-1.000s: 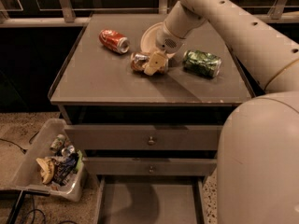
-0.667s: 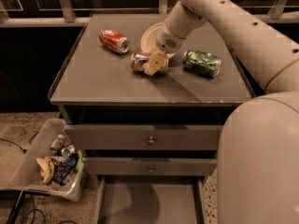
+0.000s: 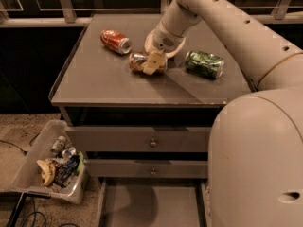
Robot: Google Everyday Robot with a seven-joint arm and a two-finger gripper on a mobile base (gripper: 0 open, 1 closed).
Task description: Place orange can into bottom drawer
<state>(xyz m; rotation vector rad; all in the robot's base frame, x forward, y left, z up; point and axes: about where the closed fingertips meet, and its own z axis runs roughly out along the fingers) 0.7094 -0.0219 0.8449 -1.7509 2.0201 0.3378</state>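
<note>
The orange can (image 3: 138,62) lies on its side near the middle of the grey cabinet top (image 3: 104,86). My gripper (image 3: 154,62) is down on the can, against its right half, and covers part of it. The can rests on the top. The bottom drawer (image 3: 151,206) is pulled out at floor level below the cabinet front, a flat grey tray with nothing in it; my arm's body stands just right of it.
A red can (image 3: 115,41) lies to the can's upper left and a green can (image 3: 204,64) to its right. Two upper drawers (image 3: 152,141) are shut. A clear bin of trash (image 3: 52,167) stands on the floor at the left. My arm fills the right side.
</note>
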